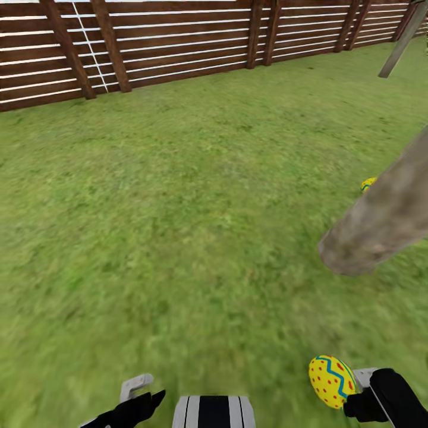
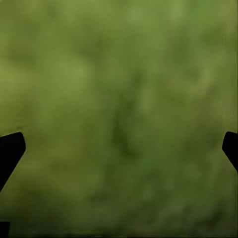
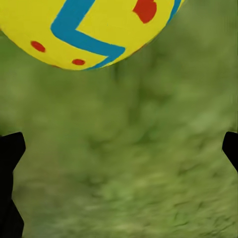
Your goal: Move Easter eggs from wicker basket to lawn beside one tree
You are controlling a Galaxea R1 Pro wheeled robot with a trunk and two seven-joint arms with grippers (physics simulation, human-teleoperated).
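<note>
My right gripper beside a yellow blue-zigzag red-dotted egg, its grip on it unclear, my left gripper wide open over mottled green lawn, second egg just behind the grey-brown tree trunk, brown slatted fence beyond

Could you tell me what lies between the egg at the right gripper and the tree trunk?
In the head view, only bare lawn separates the egg at the right gripper from the tree trunk.

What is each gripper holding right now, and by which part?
Left gripper: nothing, open over the lawn. An Easter egg sits by the right gripper, but its fingertips stand wide apart, off the egg; whether it is held cannot be told.
</note>
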